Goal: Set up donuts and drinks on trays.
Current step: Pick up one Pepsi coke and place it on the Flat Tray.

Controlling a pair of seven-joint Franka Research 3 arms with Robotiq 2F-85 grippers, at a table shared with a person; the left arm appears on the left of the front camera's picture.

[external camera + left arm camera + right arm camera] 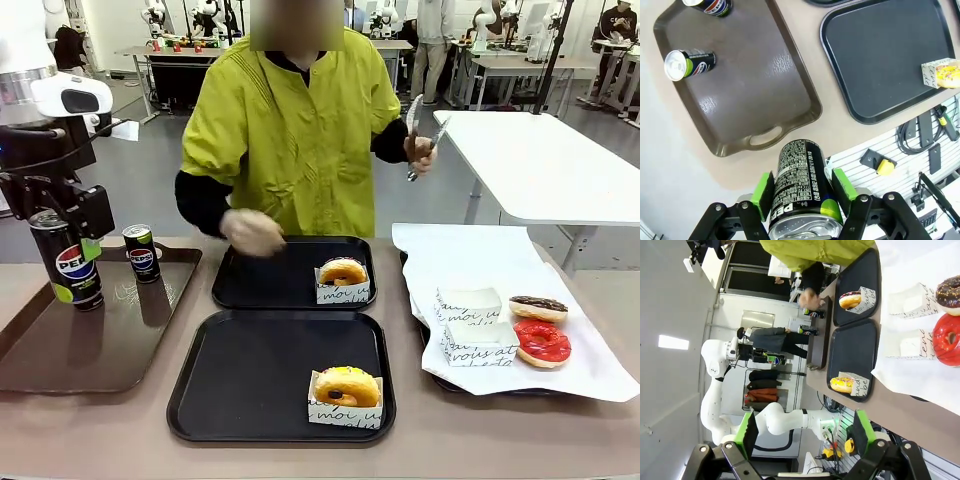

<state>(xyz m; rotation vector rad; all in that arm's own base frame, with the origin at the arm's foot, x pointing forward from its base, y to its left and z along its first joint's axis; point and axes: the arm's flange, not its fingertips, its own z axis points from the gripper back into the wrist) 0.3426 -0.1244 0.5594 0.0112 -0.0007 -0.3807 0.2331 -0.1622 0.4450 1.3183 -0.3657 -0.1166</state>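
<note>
Two donuts (347, 385) are being borne by the uncovered black trays (250, 375), each in a paper box. A first can (68, 265) is being clamped by the left gripper (802, 195), frame left; right gripper (805, 432) being held wide.

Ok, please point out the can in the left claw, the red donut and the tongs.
Held can (800, 180): left wrist view, printed side.
Red donut (555, 346): front view, on the icing.
Tongs (414, 112): front view, on one metal blade.
</note>
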